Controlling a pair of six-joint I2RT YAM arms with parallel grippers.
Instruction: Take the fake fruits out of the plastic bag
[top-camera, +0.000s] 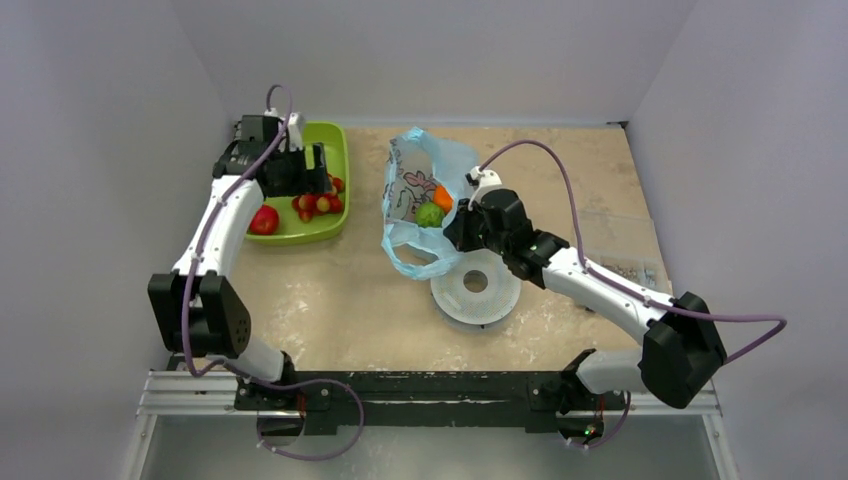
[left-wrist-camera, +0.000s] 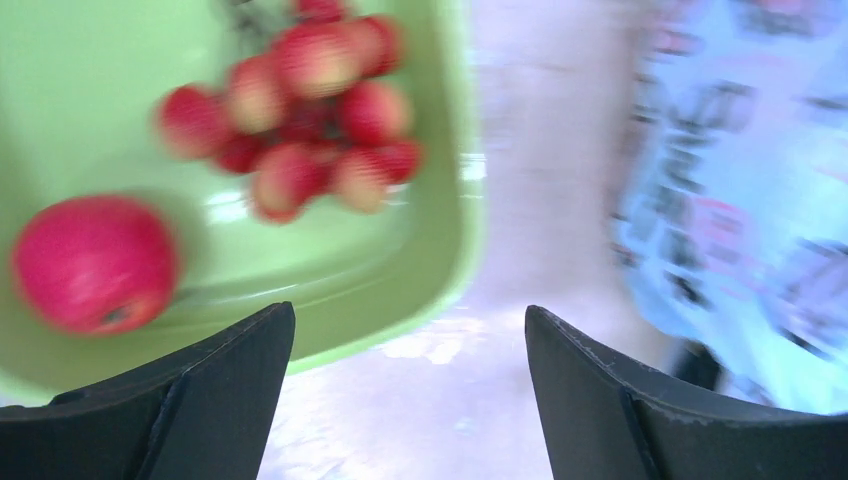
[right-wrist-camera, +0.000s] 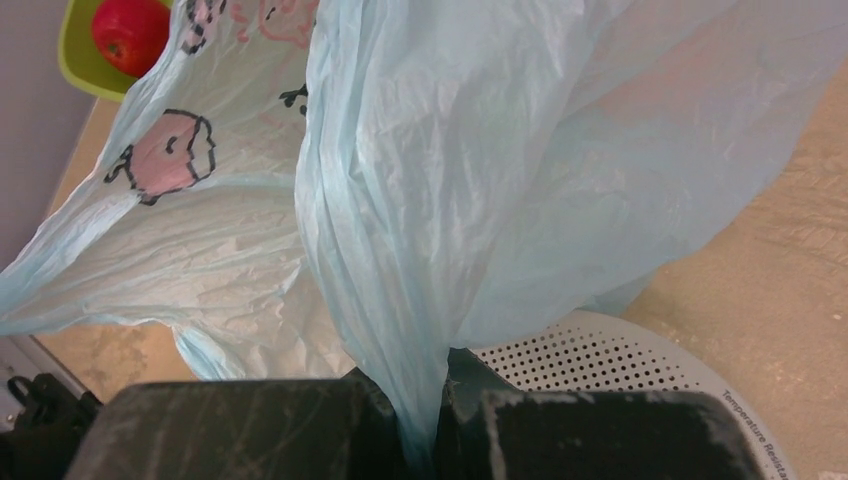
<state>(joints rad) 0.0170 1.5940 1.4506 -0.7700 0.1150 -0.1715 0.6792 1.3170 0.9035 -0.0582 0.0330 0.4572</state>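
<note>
1 crinkly bag (right-wrist-camera: 450, 200) pinched by right gripper (right-wrist-camera: 432, 420); left gripper (left-wrist-camera: 410, 330) gapes, fruits (left-wrist-camera: 320, 130) seemingly glossy.

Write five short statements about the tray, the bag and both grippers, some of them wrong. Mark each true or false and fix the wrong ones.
1. The red cluster lies in the lime-green tray. True.
2. The left gripper holds the red round fruit. False: its fingers stand apart with nothing between them, and that fruit lies in the tray.
3. The right gripper is shut on the plastic bag. True.
4. The plastic bag is empty. False: an orange fruit and a green fruit show in its open mouth.
5. A white perforated disc lies beside the bag, on its near side. True.
</note>
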